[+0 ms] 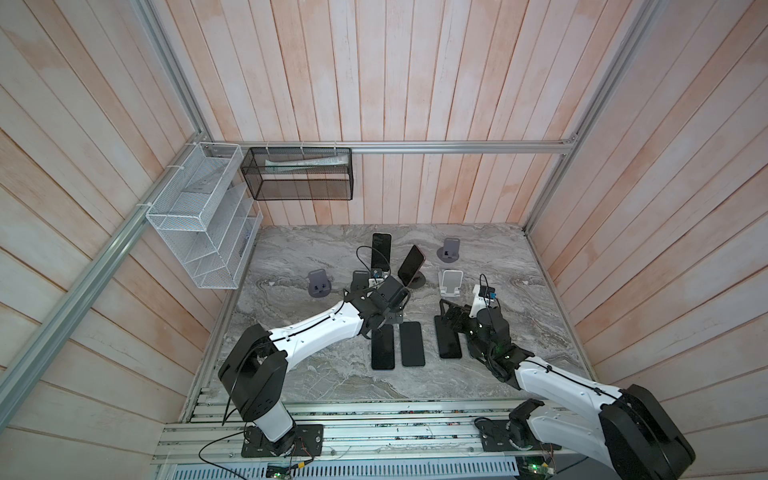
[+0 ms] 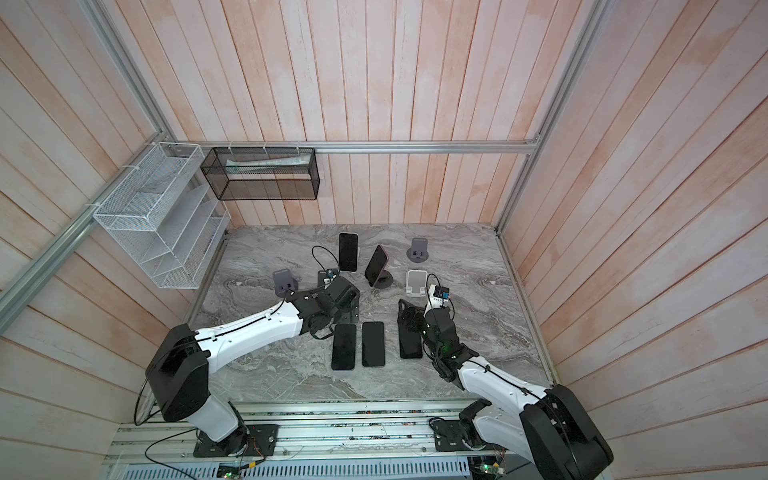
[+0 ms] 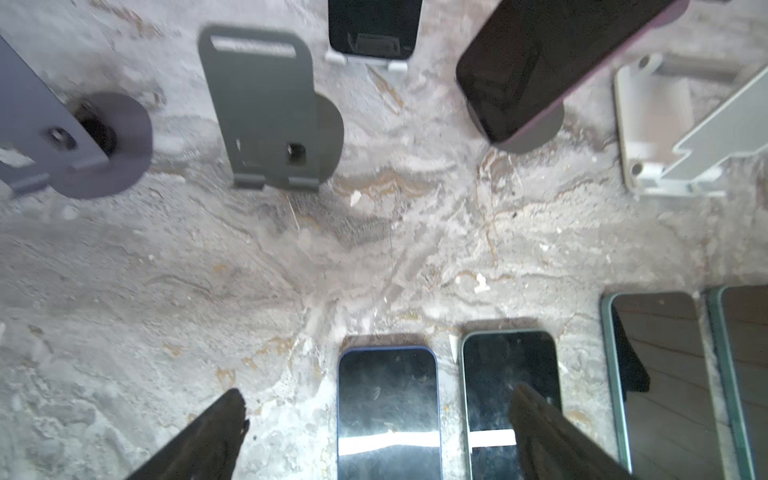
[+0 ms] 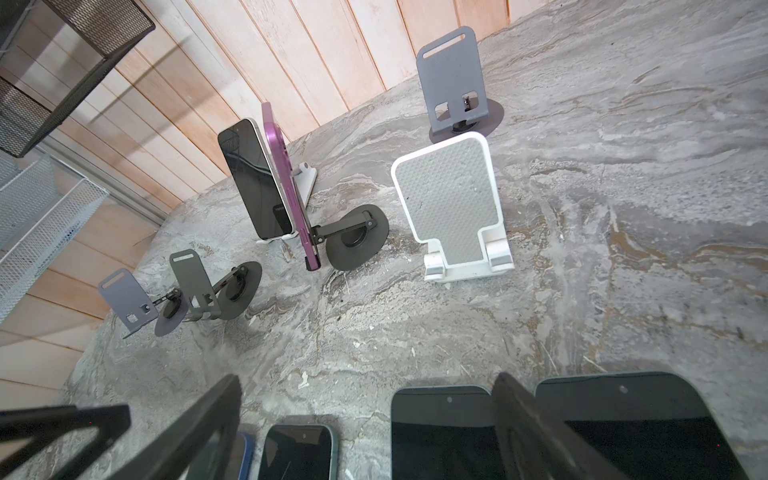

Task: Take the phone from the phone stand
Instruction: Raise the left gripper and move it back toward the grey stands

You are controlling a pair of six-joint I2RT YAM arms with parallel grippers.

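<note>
L gripper (image 3: 380,392): released, fingers (image 3: 216,432) spread wide w/ nothing between them, hanging over the far end of a blue-edged phone (image 3: 388,411) that lay flat on the marble tabletop (image 3: 208,270). In both top views its fingertips were hidden under the wrist.

R gripper (image 4: 368,378): also released and empty, above another flat phone (image 4: 440,432) whose lower part was cut off by the frame edge.

Four phones lay flat in a row. The fourth phone (image 3: 744,374) was cut off in the left wrist view and mostly covered by the right arm (image 1: 552,374) in the top views.

Two phones were not yet off stands. The purple phone (image 1: 411,264) leaned on a dark round stand (image 4: 357,237). Just behind it, a white-edged phone (image 1: 381,250) stood upright on a white stand (image 4: 305,178) that was mostly hidden.

Containers: the black mesh basket (image 1: 301,174) on the back rail (image 1: 457,146) held a pale long item, type unclear. White wire rack (image 1: 199,216): contents couldn't be made out.
</note>
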